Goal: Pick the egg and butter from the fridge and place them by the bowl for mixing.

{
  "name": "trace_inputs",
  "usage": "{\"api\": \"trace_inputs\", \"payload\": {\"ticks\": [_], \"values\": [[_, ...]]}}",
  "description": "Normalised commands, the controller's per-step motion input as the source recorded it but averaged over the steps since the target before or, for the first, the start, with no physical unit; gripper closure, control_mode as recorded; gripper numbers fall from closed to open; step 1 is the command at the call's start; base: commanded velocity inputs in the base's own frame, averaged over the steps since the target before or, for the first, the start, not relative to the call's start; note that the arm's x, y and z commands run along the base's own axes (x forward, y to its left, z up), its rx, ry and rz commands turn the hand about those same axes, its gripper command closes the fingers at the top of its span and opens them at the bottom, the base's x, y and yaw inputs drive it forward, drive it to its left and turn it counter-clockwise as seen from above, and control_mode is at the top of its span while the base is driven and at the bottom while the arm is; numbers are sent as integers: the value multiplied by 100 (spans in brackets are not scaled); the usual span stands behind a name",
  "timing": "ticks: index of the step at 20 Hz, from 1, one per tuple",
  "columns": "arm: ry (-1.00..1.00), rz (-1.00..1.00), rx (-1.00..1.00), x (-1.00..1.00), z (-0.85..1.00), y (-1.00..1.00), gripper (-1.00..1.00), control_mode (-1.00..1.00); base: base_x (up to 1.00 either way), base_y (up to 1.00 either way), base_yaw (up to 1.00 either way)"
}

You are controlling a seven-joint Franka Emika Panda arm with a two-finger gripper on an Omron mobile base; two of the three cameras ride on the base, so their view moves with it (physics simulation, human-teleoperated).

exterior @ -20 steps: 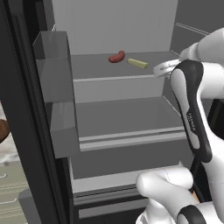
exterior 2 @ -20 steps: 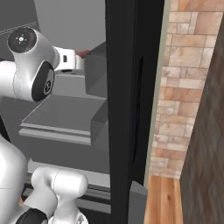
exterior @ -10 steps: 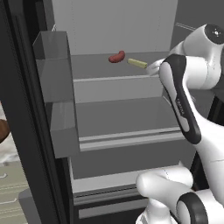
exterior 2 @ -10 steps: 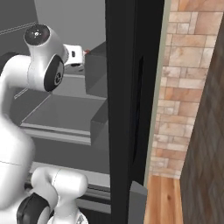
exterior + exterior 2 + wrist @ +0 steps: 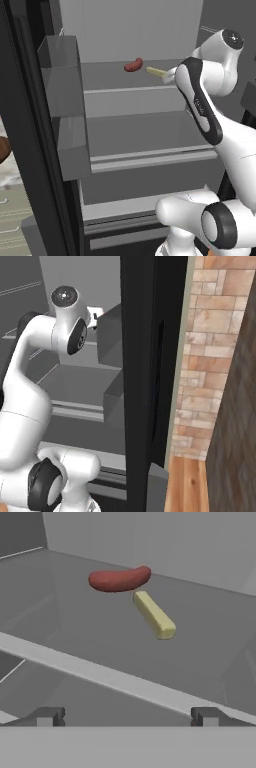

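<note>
So the fridge (image 5: 30, 125) stands with its door open, grey inside, and on the upper shelf (image 5: 125, 82) there's the butter (image 5: 156, 72), a slim pale yellow stick, lying flat right next to a red sausage-shaped item (image 5: 133, 65). In the hand view the butter (image 5: 154, 615) sits just below and to the right of the red sausage-shaped item (image 5: 120, 579), one end of the stick nearly touching it, though it's hard to say if they actually make contact. The stick lies at an angle, pointing toward the camera. The gripper (image 5: 126, 716) is wide open, its two dark fingertips (image 5: 49, 716) spread far apart at the bottom of the hand view with nothing between them, and it's lined up facing the shelf from the front, clearly short of the butter, with the pale front edge of the shelf (image 5: 125, 682) running between the gripper and the stick. From the left base view the white arm (image 5: 200, 100) reaches up from the lower right and bends in toward that upper shelf, its wrist end right beside the butter's near end. Grey door bins (image 5: 62, 90) hang on the left side of that view. In the right base view the arm (image 5: 65, 331) goes into the fridge past the black side wall (image 5: 150, 381), with a brick wall (image 5: 215, 356) off to the right.
</note>
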Motion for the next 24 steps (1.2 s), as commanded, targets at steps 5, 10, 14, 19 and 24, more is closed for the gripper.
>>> {"api": "trace_inputs", "payload": {"ticks": [5, 10, 14, 19, 24], "values": [[13, 0, 0, 41, 6, 0, -100, -100, 0, 0, 0], [10, 0, 0, 44, 0, -3, -100, -100, 0, 0, 0], [4, 1, 0, 38, -5, 0, -100, -100, 0, 0, 0], [0, 3, 0, 34, -8, 1, -100, -100, 0, 0, 0], [0, 3, 0, 22, -18, 3, -100, -100, 0, 0, 0]]}}
